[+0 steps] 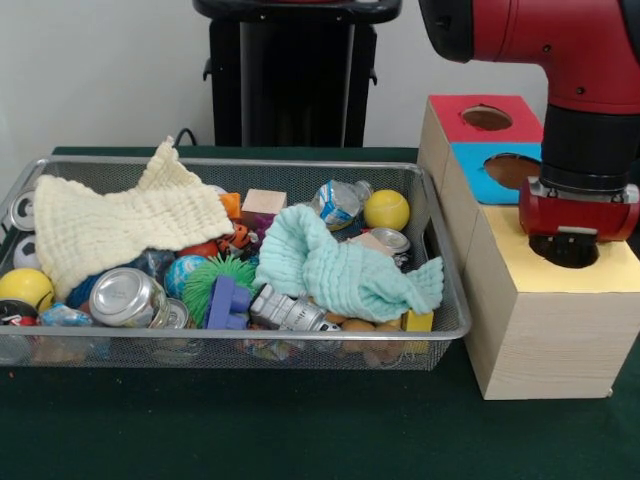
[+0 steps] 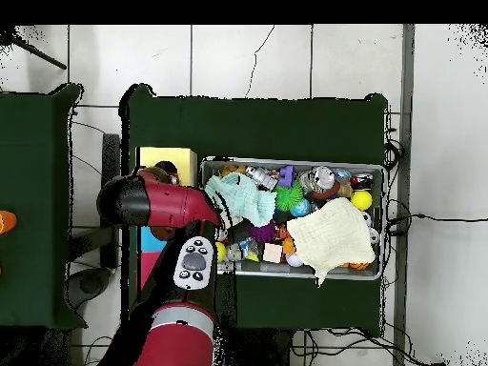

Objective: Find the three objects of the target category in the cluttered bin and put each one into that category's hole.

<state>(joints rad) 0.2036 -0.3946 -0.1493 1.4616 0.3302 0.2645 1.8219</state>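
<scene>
Hanging over the yellow-faced cube (image 1: 545,330) at the table's edge, gripper (image 1: 563,245) end sunk at the hole (image 1: 565,250), fingers hidden, so cannot tell whether spread or pinched. Covering most of that round cut-out from view. Beside it, the bin (image 1: 440,300) crowded: cream waffle cloth (image 1: 115,225), mint-green cloth (image 1: 345,265), crushed cans (image 1: 125,297), yellow balls (image 1: 386,209), green spiky ball (image 1: 205,280). No polka-dot pieces visible; possibly buried.
</scene>
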